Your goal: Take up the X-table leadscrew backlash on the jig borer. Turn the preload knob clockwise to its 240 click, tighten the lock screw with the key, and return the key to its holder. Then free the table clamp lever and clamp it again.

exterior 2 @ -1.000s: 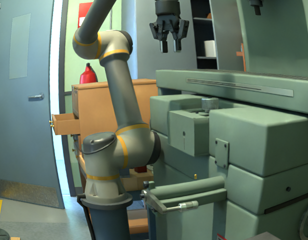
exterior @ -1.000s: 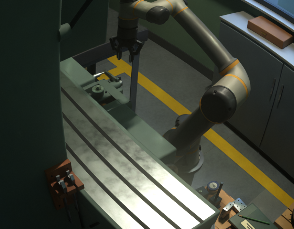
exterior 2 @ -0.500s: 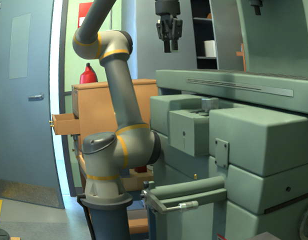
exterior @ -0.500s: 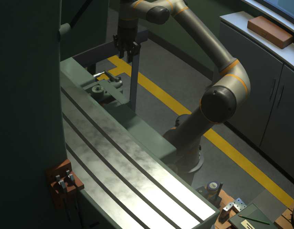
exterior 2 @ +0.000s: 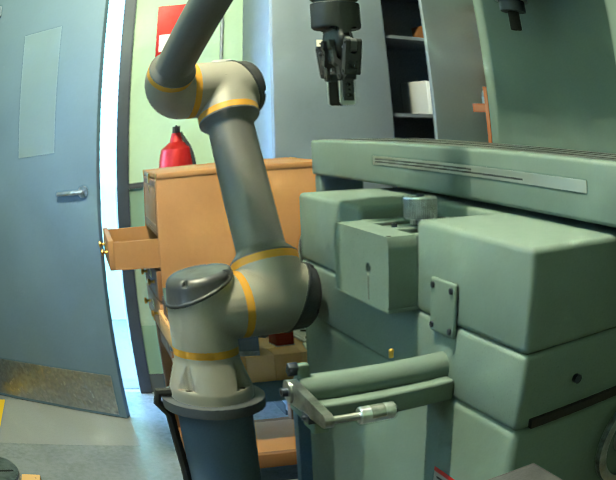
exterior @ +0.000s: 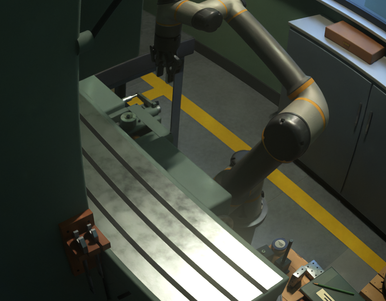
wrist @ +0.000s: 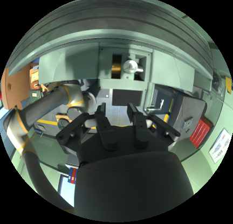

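My gripper (exterior: 167, 75) (exterior 2: 342, 97) (wrist: 118, 109) hangs in the air well above the end of the green saddle, open and holding nothing, with the knurled preload knob (exterior: 127, 117) (exterior 2: 419, 206) (wrist: 130, 67) below it. The knob stands upright in a recess on the saddle block beside the table (exterior: 173, 214). The clamp lever (exterior 2: 344, 411) (exterior: 144, 98) with its silver grip sticks out low at the machine's front. A brown key holder (exterior: 83, 241) is fixed to the dark column near the table's near end, with keys hanging in it.
An open drawer (exterior 2: 130, 248) sticks out of the wooden cabinet behind the arm's base. Grey cabinets (exterior: 348, 107) line the far wall beyond a yellow floor stripe. Small tools and a notebook (exterior: 329, 288) lie on a bench at the table's near end.
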Robot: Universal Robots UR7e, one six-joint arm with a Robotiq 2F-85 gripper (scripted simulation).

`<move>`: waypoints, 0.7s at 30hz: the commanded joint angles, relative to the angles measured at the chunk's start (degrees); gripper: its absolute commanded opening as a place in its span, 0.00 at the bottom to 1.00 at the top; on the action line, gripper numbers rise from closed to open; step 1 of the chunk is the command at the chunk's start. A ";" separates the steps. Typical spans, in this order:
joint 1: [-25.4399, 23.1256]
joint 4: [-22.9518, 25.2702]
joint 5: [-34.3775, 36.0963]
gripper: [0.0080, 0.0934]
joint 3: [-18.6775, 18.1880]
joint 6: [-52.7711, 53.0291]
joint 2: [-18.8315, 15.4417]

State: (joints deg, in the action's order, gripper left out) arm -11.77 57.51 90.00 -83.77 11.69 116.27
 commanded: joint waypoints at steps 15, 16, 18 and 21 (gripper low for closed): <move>9.01 8.87 0.01 0.47 -0.87 -8.88 -8.09; 9.82 9.99 0.01 0.47 -0.67 -9.69 -9.41; 11.31 12.23 0.01 0.47 0.00 -11.18 -12.32; 13.19 15.36 0.01 0.47 1.69 -13.08 -17.12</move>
State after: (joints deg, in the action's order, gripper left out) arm 1.53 73.00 90.01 -82.11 -1.49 99.03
